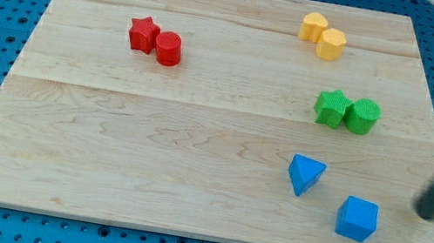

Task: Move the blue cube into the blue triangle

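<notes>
The blue cube (357, 219) lies near the view's bottom right of the wooden board (149, 154). The blue triangle (305, 173) lies up and to the left of it, a short gap apart. My tip (425, 212) is at the board's right side, to the right of the blue cube and slightly above it, not touching it. The rod rises blurred toward the view's upper right.
A red star (142, 33) and red cylinder (168, 48) touch at the upper left. Two yellow blocks (322, 35) sit at the top right. A green star (332, 107) and green cylinder (363, 116) sit together above the blue triangle.
</notes>
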Robot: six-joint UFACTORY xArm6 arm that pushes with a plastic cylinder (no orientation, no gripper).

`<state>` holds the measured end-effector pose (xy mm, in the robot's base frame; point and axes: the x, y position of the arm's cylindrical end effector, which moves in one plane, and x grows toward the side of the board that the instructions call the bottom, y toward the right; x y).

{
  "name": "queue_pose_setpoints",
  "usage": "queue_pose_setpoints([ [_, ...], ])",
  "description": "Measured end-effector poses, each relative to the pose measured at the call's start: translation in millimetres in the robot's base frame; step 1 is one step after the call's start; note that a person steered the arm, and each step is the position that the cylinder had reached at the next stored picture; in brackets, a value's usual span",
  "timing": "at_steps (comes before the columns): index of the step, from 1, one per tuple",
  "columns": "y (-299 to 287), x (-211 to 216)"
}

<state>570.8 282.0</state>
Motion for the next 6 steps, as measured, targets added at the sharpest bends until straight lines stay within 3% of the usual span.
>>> queue_pose_setpoints([
  [1,-96,36],
  [2,-119,19],
  [3,-134,-34],
  [4,-106,-20],
  [5,4,-46],
  [6,14,-46],
])
